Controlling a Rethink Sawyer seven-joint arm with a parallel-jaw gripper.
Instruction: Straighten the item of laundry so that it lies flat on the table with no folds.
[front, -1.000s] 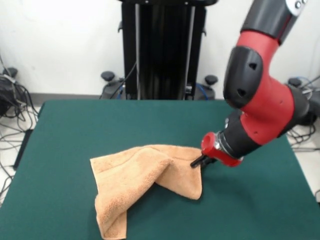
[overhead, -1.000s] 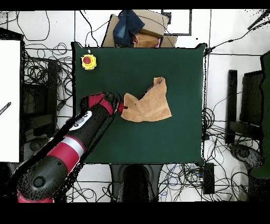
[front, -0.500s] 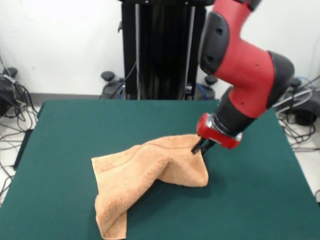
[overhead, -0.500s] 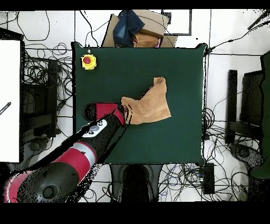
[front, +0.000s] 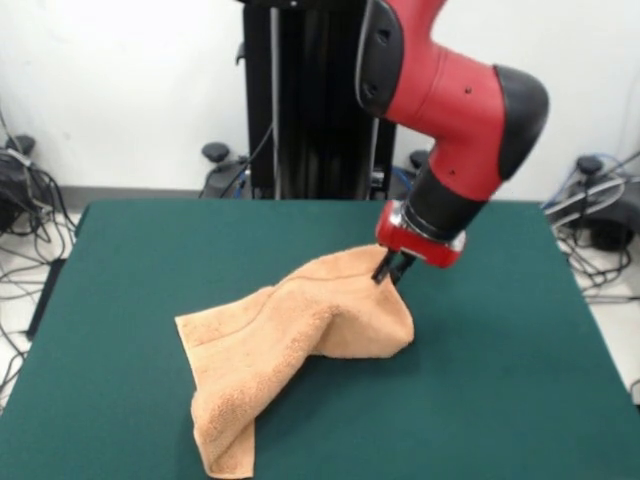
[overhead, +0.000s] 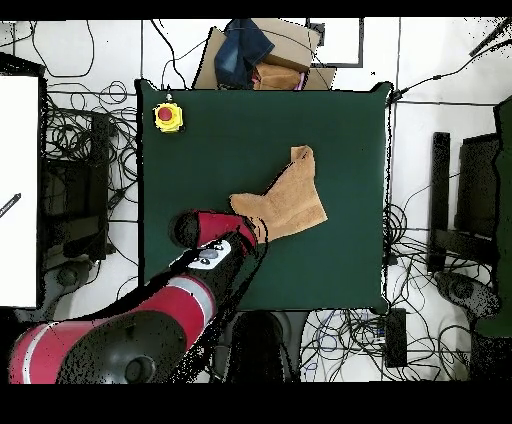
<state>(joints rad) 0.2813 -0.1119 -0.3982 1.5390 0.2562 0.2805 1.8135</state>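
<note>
Jaws: pressed together on a corner of the towel (front: 300, 345), pinching the cloth just under the red wrist collar; the gripper (front: 386, 270) itself shows only as short dark tips in the front view.
Grip point: the pinched corner is held up off the table (front: 520, 400), so the cloth rises to a peak there and slopes down away from it.
Towel: near the middle of the green top, still doubled. One thick fold runs from the peak down toward the near edge, and a narrow rolled tail trails almost to the bottom of the front view. In the overhead view the towel (overhead: 285, 200) reads as an irregular wedge, not a rectangle.
Step in hand: I'd say the lift-and-drag stage, with one corner taken and the folds not yet out.
Next move: looks to call for drawing the held corner outward, away from the bunched part, low enough that the rest drags and opens, then letting go and taking another corner.
Open room: bare felt all round the cloth, with more of it toward the right of the front view.
Edges: the tail lies closest to the near table edge.
Other things: a yellow box with a red button (overhead: 168, 117) sits in a table corner, well apart from the towel.
</note>
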